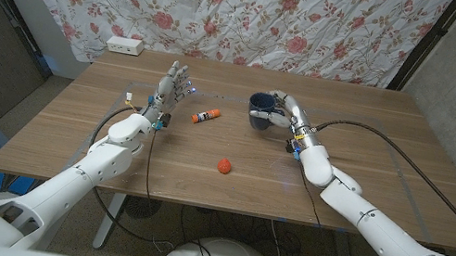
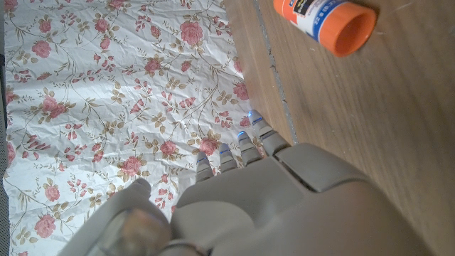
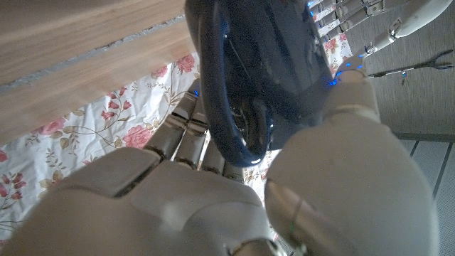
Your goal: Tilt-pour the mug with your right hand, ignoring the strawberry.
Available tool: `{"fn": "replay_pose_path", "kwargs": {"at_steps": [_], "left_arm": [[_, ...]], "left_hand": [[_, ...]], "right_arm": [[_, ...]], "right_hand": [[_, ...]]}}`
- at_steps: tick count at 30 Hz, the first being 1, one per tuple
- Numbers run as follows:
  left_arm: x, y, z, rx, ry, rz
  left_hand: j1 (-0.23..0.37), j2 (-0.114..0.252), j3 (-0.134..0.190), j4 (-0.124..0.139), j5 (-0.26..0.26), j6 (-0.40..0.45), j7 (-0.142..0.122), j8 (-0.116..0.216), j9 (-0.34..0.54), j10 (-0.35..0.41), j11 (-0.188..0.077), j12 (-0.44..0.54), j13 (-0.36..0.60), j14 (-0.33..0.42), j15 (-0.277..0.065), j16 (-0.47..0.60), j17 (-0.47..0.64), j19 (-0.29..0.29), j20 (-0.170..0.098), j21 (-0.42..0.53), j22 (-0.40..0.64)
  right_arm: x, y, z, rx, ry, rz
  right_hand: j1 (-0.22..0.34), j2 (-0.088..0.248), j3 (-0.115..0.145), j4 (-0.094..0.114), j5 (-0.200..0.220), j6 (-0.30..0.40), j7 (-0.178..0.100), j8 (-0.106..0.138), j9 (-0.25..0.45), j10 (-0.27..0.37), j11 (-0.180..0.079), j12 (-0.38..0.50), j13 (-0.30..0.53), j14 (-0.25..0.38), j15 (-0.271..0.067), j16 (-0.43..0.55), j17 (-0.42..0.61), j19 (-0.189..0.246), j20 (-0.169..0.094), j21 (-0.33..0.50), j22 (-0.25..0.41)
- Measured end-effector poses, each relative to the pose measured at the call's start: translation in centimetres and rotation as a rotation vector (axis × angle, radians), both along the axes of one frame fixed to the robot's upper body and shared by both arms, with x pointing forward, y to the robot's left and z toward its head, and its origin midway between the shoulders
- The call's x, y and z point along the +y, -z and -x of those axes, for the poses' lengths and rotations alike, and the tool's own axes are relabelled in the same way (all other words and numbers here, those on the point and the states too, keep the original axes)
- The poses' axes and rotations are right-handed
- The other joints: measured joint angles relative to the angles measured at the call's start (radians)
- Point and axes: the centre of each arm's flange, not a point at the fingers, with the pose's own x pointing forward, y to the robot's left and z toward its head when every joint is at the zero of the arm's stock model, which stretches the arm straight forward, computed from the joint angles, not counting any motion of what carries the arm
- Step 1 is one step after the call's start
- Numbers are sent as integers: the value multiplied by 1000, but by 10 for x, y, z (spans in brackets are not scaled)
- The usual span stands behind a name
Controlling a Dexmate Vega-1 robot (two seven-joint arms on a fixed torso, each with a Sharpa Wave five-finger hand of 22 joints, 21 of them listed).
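Glue stick (image 1: 205, 117) lying flat on wooden table (image 1: 371, 172), centre frame. White power strip (image 1: 125, 46) upper left, before floral curtain (image 1: 231, 6).

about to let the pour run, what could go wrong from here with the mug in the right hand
1. The right hand grips the dark blue glossy ceramic mug by its handle and side; the glazed surface could slip or rotate as the tilt goes on.
2. The orange-capped white glue stick lies on the wooden table left of the mug with a clear gap between, so only a wide tilt might knock it.
3. The small red strawberry sits nearer the table's front, probably out of harm.
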Motion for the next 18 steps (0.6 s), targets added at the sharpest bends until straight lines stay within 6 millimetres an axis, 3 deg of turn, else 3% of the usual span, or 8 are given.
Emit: {"fn": "replay_pose_path", "kwargs": {"at_steps": [18], "left_arm": [[0,0,0,0,0,0]], "left_hand": [[0,0,0,0,0,0,0,0,0,0,0,0,0,0,0,0,0,0,0,0,0]], "right_arm": [[-11,-24,10,2,70,101]], "right_hand": [[7,-7,0,0,-4,11,11,6,1,14,14,7,10,7,7,0,-1,12,2,0,5]]}}
